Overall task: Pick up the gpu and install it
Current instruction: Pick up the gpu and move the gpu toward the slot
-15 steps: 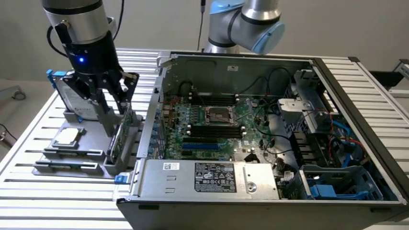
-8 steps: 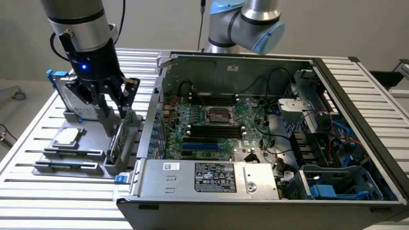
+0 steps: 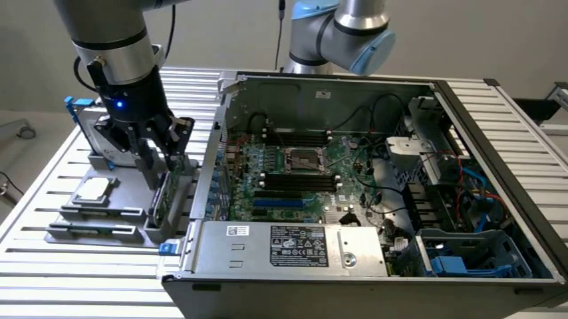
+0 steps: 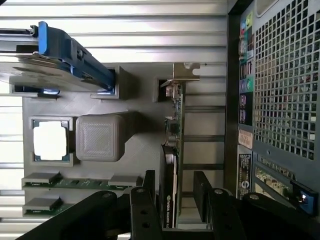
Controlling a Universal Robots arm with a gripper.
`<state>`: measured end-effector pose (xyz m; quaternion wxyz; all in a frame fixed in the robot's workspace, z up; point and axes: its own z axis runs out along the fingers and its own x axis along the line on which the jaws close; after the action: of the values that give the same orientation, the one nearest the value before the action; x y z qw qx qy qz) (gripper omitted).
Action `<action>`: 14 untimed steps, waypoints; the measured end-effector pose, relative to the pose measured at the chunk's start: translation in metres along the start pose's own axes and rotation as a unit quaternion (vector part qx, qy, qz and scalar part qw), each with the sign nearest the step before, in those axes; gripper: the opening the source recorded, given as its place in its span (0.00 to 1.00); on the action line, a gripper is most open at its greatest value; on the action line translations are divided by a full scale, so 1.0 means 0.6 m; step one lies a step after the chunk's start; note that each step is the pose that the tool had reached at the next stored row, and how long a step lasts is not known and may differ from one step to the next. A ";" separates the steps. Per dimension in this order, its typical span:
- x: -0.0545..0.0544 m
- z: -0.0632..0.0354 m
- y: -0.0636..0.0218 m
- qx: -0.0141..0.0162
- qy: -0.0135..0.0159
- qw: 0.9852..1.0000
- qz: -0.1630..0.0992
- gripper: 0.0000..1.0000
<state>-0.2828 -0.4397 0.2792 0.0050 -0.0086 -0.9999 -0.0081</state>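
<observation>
Black end effector points down, astride gpu (jaws spread).

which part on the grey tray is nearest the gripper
The gpu, standing edge-on inside the open gripper; the hard drive and processor sit farther off.

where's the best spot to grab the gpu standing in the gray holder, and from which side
Take the gpu by its two flat faces near the upper edge, at the black shroud, coming straight down from above. It stands upright and edge-on in the gray holder, so only its upper part is free. The open gripper straddles it that way, one finger per face.
</observation>
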 end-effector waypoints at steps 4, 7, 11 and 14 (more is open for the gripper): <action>0.002 0.012 0.000 0.000 0.000 1.000 0.000 0.44; 0.003 0.021 0.000 0.000 0.000 1.000 -0.001 0.44; 0.004 0.033 -0.001 0.000 0.000 1.000 -0.001 0.44; 0.005 0.042 -0.001 0.000 0.000 1.000 -0.002 0.44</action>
<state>-0.2858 -0.4397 0.2538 0.0050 -0.0065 -0.9999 -0.0081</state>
